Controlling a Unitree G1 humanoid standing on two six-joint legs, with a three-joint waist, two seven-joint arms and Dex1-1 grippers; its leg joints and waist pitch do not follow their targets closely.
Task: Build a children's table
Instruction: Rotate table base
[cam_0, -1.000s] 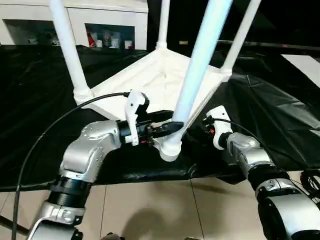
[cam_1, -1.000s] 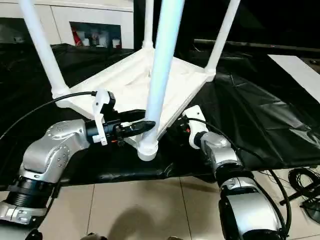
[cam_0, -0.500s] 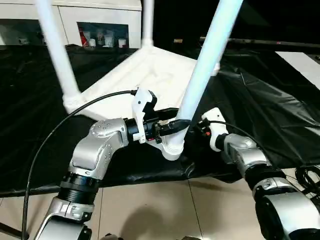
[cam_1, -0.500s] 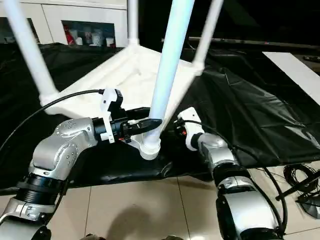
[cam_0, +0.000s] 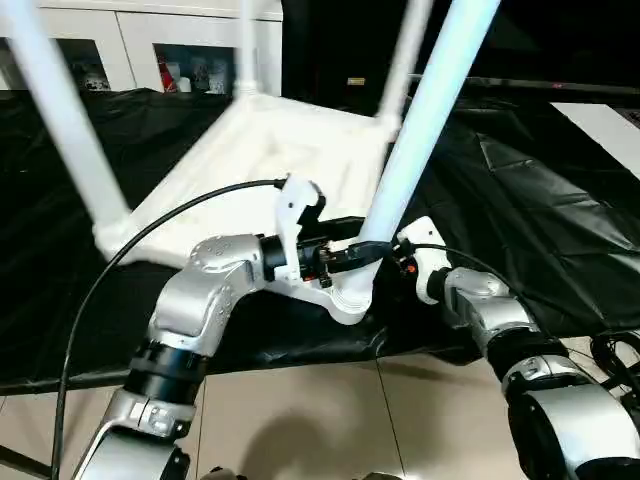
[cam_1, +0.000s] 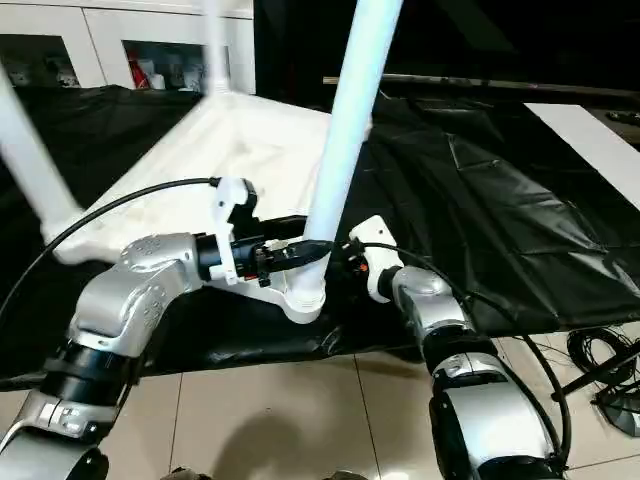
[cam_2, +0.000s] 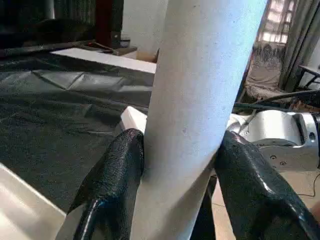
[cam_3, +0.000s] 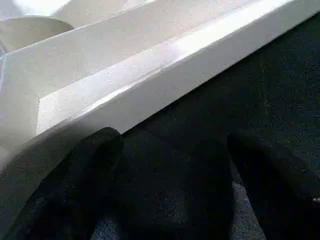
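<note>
The near white leg (cam_2: 200, 100) of the upturned children's table is clamped between the two black fingers (cam_2: 112, 185) of the left gripper (cam_0: 368, 250), just above the round corner socket (cam_0: 345, 295) into which the leg is set. The leg rises steeply from between the jaws and is tilted. Beyond it, on the far side from the left arm, the right gripper (cam_3: 170, 195) is seen with its jaws wide apart and nothing between them, their tips held close under the edge of the white tabletop (cam_3: 165, 75), over black sheeting (cam_0: 520, 200). The tabletop (cam_0: 290, 150) lies underside up on that sheeting, spreading away behind both grippers, with other legs (cam_0: 60, 120) standing up from its farther corners. A white glass-door cabinet (cam_1: 130, 45) is seen well behind the table.
</note>
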